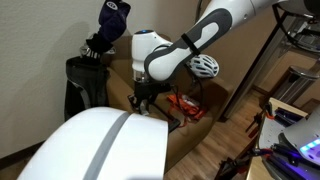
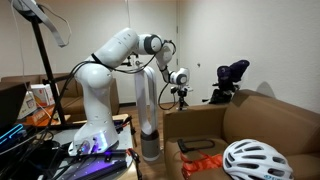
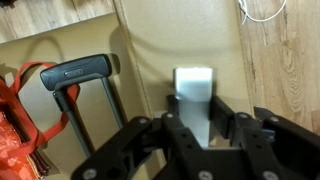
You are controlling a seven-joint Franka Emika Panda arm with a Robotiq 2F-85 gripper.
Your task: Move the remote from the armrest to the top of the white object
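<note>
In the wrist view the remote (image 3: 193,85) is a slim bar, pale with glare, lying lengthwise along the tan armrest (image 3: 150,45). My gripper (image 3: 196,112) has its two black fingers at the bar's long sides, still closing on it, at or just above the padding. In both exterior views the gripper (image 1: 144,104) (image 2: 181,101) points down over the brown armchair (image 2: 270,115), and the remote is too small to make out. The white object (image 1: 100,145) is a big rounded dome in the foreground, in front of the gripper.
An orange packet (image 1: 185,104) (image 2: 200,165) and a white helmet (image 1: 205,66) (image 2: 255,160) lie on the chair. A bike U-lock lies beside the armrest. A golf bag (image 1: 95,60) leans at the wall. The robot base (image 2: 95,125) stands on a cluttered table.
</note>
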